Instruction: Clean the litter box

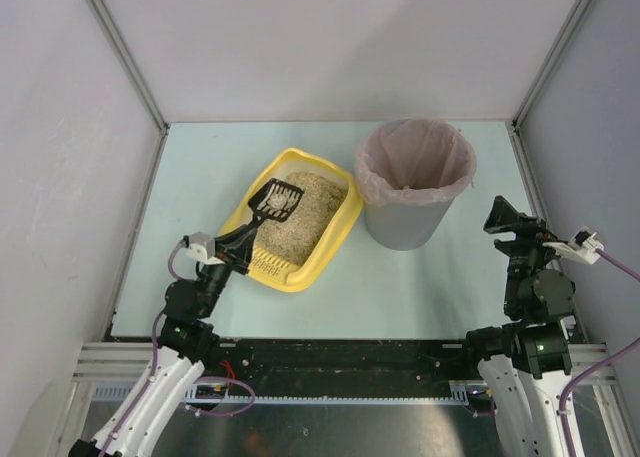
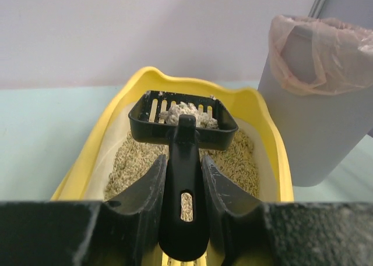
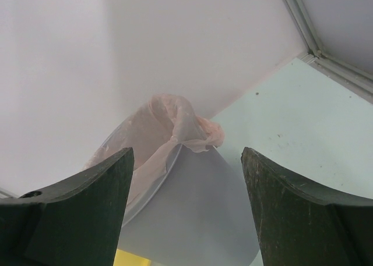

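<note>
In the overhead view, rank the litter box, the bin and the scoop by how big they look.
1. The litter box, widest footprint.
2. The bin, close behind; it stands taller, so nearer the camera, which makes this gap unsure.
3. The scoop, clearly smallest.

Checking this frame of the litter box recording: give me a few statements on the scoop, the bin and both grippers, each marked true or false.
1. The left gripper is shut on the handle of the black scoop. True.
2. The scoop is empty. False: a pale clump sits in its slotted basket, above the litter box.
3. The right gripper grips the liner of the bin. False: it is open, holds nothing, and is apart from the bin.
4. In the top view, the bin stands upright to the right of the litter box. True.
</note>
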{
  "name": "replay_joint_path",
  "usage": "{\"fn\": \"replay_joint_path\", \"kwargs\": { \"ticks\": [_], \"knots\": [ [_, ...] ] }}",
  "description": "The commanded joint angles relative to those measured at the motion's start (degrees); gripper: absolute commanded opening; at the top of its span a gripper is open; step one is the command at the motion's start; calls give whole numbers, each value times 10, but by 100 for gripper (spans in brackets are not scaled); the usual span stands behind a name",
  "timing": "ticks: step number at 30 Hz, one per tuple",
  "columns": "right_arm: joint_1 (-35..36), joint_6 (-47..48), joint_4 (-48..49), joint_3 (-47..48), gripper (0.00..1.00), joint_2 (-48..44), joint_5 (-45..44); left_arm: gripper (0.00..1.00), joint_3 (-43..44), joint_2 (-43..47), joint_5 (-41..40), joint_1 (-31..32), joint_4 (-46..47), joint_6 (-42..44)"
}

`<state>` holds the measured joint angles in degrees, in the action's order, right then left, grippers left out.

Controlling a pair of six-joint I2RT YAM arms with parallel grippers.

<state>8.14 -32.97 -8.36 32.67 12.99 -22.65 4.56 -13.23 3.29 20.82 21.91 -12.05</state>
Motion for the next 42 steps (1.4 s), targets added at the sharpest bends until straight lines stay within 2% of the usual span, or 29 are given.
{"fn": "replay_joint_path", "kwargs": {
  "ticks": [1,3,4,6,8,11,14,16,17,19,21,22,25,28,30,36,40,42],
  "knots": [
    [-1,5,-4,16,79,-16,-13,0,-5,13,7,0,109,-3],
    [-1,7,-16,21,79,-21,-20,0,24,-20,40,2,25,20],
    [-1,5,-18,22,79,-23,-23,0,22,-19,34,2,20,16],
    [-1,0,-24,23,79,-26,-25,0,-9,58,-10,1,50,-13],
    [-1,-1,-25,25,79,-25,-23,0,-41,108,-14,2,59,-10],
    [-1,2,-17,26,79,-22,-21,0,-13,86,8,2,-5,22],
    [-1,2,-19,26,79,-12,-19,0,-30,119,0,2,29,19],
    [-1,-5,-20,26,79,-5,-19,0,-7,83,28,5,15,43],
    [-1,-10,-19,26,79,-3,-15,0,-1,71,17,13,2,46],
    [-1,-12,-17,26,79,1,-10,0,-23,87,-18,13,31,29],
    [0,-8,-15,26,79,2,-6,0,-39,94,2,13,76,13],
    [-1,-6,-14,26,79,1,-6,0,-26,67,11,14,67,19],
    [-1,-7,-18,26,79,-4,-16,0,-17,60,-49,12,28,-3],
    [-1,-6,-18,26,79,-8,-22,0,-1,44,10,16,49,-38],
    [-1,-15,-22,26,79,-11,-32,0,26,11,-11,28,-16,-39],
    [-1,-28,-39,26,79,-22,-41,0,104,38,-32,37,-109,-49],
    [-1,-5,-43,26,80,-21,-43,0,217,-27,13,37,-215,4],
    [-1,-2,-50,26,80,-24,-49,0,240,-30,17,37,-263,14]
  ]
}}
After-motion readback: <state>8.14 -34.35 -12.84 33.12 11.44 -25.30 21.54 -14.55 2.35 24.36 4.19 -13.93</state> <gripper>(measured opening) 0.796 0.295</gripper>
